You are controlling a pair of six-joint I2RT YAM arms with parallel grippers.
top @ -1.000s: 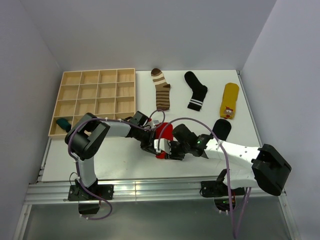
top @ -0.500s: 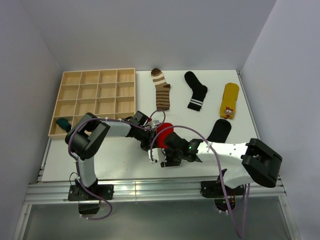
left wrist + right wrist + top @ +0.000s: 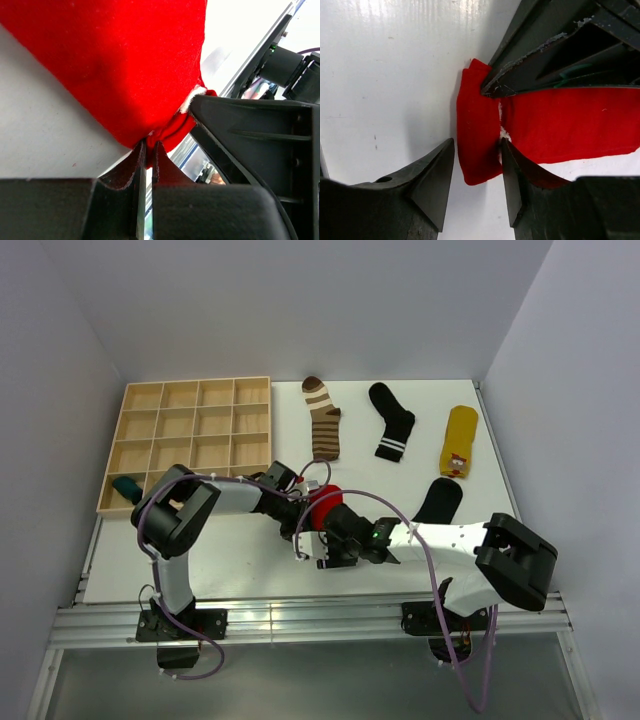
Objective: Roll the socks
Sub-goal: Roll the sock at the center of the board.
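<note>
Counted: six socks (image 3: pixel 322 420), one tray (image 3: pixel 185 383). Pinched in left gripper (image 3: pixel 148 150), the red sock (image 3: pixel 125 65); spread astride its edge, right gripper (image 3: pixel 476 155).

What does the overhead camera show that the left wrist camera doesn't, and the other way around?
Only the overhead view shows the wooden tray with a teal sock in a corner compartment, plus the striped sock, banded black sock, yellow sock and plain black sock laid out flat. Only the left wrist view shows the left claw pinched shut on the red sock at its edge. Both show the red sock and the white table.
</note>
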